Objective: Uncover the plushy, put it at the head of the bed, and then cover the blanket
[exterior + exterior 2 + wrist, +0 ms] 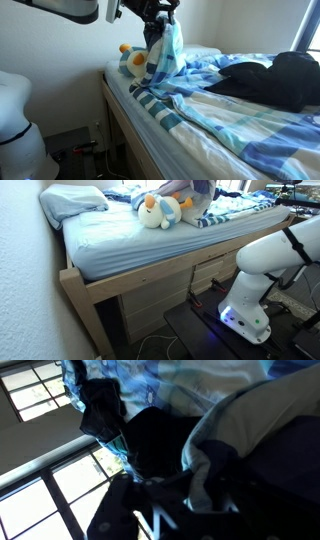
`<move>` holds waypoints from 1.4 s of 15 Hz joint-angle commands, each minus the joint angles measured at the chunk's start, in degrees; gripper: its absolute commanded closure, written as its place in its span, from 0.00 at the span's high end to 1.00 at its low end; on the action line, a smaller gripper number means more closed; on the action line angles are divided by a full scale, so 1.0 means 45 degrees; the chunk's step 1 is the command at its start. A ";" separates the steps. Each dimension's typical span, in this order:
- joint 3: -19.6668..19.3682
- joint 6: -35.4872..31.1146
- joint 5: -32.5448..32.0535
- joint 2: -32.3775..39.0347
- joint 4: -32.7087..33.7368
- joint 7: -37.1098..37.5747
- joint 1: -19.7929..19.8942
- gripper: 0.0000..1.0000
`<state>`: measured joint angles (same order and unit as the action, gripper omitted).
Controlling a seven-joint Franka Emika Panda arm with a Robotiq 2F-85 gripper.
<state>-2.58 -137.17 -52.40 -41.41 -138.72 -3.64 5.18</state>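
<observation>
Arm descends from above the bed (110,280). The gripper (160,24) tilts well to the side, fingers clenched on a lifted fold of the blanket (215,115). One plushy (158,212) lies uncovered on the sheet beside that fold — one pillow (75,200), one black bundle (270,80).

Soft cloth blanket (200,100), fuzzy plushy (155,215), bed (140,275) of pale matt wood

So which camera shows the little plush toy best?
An exterior view: the plushy lies whole on the bed, unobstructed. In an exterior view the lifted blanket partly hides the plushy. The wrist view shows fabric and windows, no plushy.
</observation>
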 commanded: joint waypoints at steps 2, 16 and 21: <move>-0.0248 0.0609 -0.0131 0.0112 0.0039 -0.0537 0.0160 0.03; -0.0166 0.0104 0.0093 0.0719 0.0600 0.0045 -0.0171 0.03; -0.0170 -0.0569 0.0325 0.1881 0.1704 0.0864 -0.0062 0.03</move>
<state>-3.56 -137.78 -51.29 -37.52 -135.42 -2.20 3.93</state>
